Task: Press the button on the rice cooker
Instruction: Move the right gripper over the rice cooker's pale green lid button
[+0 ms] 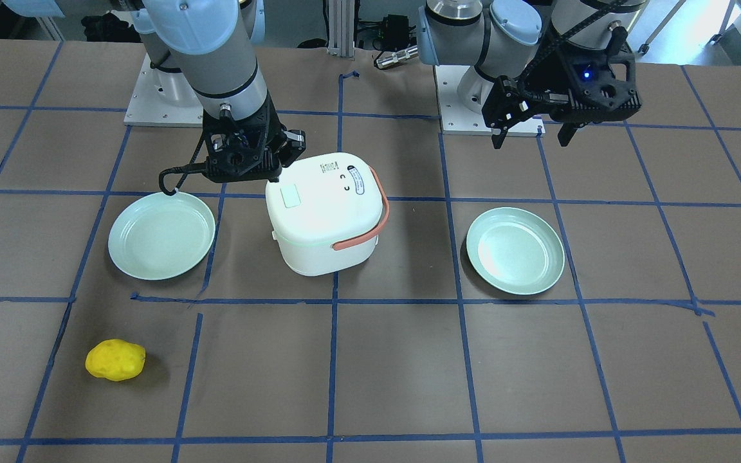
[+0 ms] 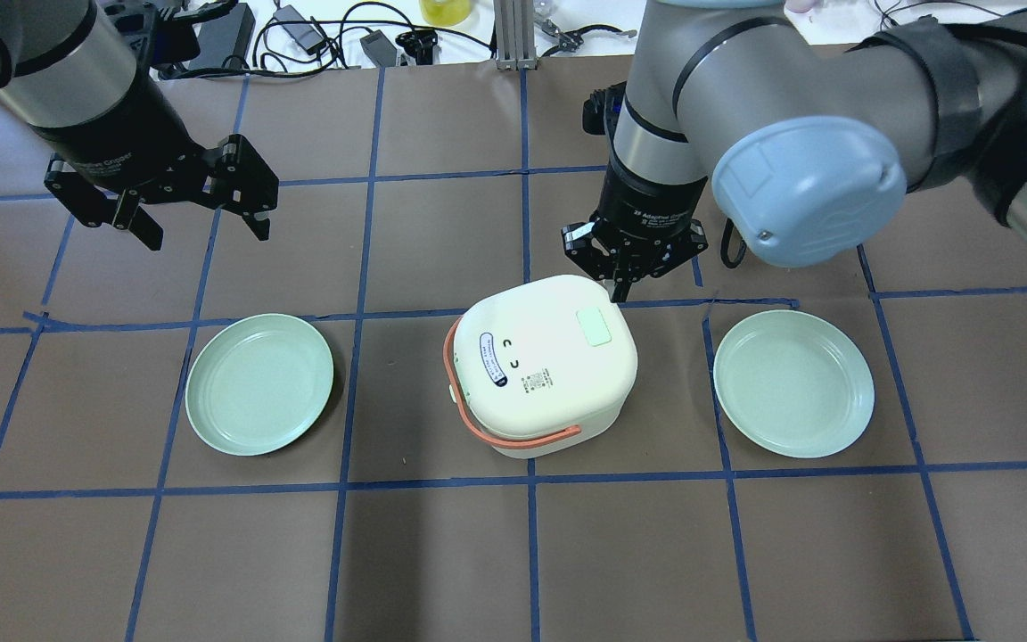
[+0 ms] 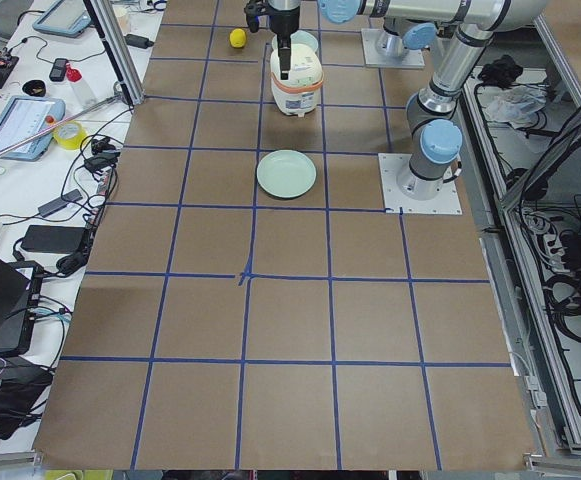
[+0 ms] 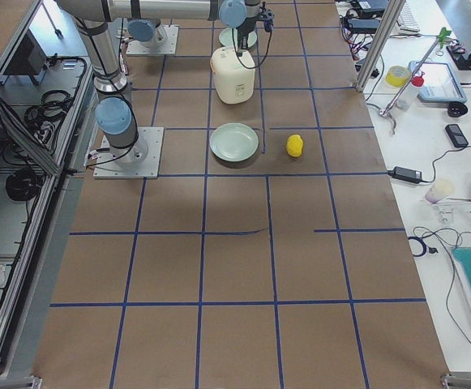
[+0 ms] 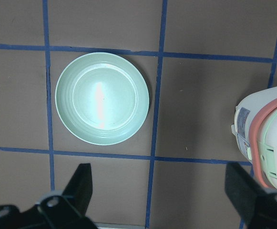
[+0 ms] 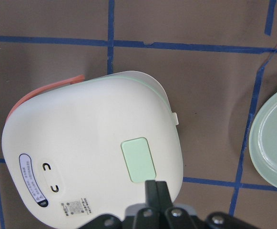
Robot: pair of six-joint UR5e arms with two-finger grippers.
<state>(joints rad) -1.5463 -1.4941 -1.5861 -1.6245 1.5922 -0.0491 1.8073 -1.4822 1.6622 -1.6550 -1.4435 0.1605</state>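
Observation:
The white rice cooker [image 2: 545, 374] with a salmon handle stands at the table's middle. A pale green rectangular button [image 2: 594, 326] sits on its lid. My right gripper [image 2: 622, 287] is shut and empty and points down at the lid's rim, just beside the button. In the right wrist view the shut fingertips [image 6: 155, 185] sit right at the edge of the button [image 6: 138, 160]. I cannot tell if they touch the lid. My left gripper [image 2: 204, 230] is open and empty, raised well off to the cooker's side. The left wrist view shows the cooker's edge [image 5: 267, 138].
Two pale green plates flank the cooker, one [image 2: 259, 383] under my left arm and one [image 2: 794, 383] by my right arm. A yellow lumpy object [image 1: 115, 360] lies near the operators' edge. Blue tape lines grid the brown table.

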